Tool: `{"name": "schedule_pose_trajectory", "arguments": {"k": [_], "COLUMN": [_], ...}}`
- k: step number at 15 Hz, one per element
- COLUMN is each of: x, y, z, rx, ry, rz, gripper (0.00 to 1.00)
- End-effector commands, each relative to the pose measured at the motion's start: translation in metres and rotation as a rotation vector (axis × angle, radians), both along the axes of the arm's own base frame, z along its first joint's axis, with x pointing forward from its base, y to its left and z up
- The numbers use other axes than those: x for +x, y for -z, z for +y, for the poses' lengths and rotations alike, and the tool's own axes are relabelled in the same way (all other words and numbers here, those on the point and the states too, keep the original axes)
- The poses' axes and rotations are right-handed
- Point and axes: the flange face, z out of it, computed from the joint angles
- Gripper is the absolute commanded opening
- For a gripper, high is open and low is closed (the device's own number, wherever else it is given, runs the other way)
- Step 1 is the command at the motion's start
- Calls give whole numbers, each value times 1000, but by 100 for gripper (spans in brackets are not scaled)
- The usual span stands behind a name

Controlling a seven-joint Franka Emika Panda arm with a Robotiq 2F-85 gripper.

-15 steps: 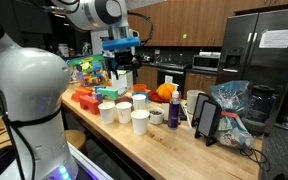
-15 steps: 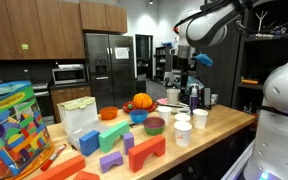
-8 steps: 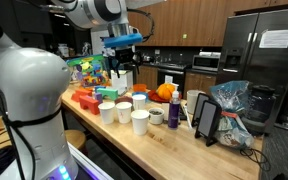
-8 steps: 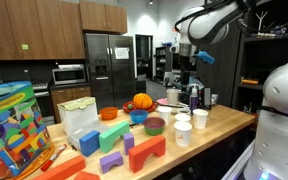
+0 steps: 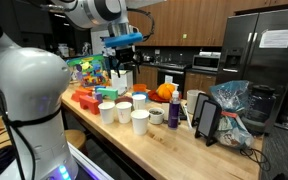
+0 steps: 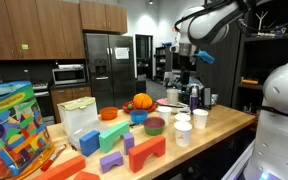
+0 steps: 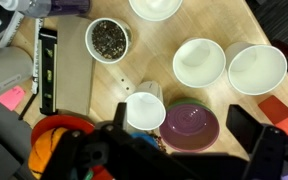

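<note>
Wooden counter (image 7: 154,55) fills my wrist view, and I hang high above it with my gripper (image 7: 174,160) released: the jaws are spread wide and there is nothing between them. In an exterior view the gripper (image 5: 123,76) is well clear of everything on the top. Closest beneath me is a white cup (image 7: 144,110), upright and empty, standing between my two dark fingers (image 7: 274,150) as the wrist view shows them. At its 3 o'clock, just beside it, sits a purple bowl (image 7: 191,122); I cannot tell whether the two touch. At 1 o'clock from the cup stand two more paper cups (image 7: 199,62), side by side. At 11 o'clock is a small cup of dark bits (image 7: 108,38), and at 8 o'clock an orange pumpkin (image 7: 46,140) shows at the edge of my view. A red block (image 7: 281,112) lies at 3 o'clock, beyond the bowl.
</note>
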Motion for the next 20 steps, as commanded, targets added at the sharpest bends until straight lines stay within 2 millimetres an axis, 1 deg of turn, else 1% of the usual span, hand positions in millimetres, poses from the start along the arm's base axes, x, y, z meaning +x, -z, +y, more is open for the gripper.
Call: {"name": "schedule_pose_trajectory", "arguments": {"k": [1,4,7,9,12,13,16,19,20], "x": [5,7,10,11,13,11,5,-4,2], "y": [3,4,5,13,36,45,64,77,74], "z": [1,-6,-17,-25,-31,-31,-35,-34,-36], "rx": [18,49,79,112,147,161,188,201,201], "ry": [29,86,105,132,157,165,178,166,168], "rz": [43,73,99,130,192,220,268,279,278], "gripper": [100,100,100,100,100,100,100,100,100]}}
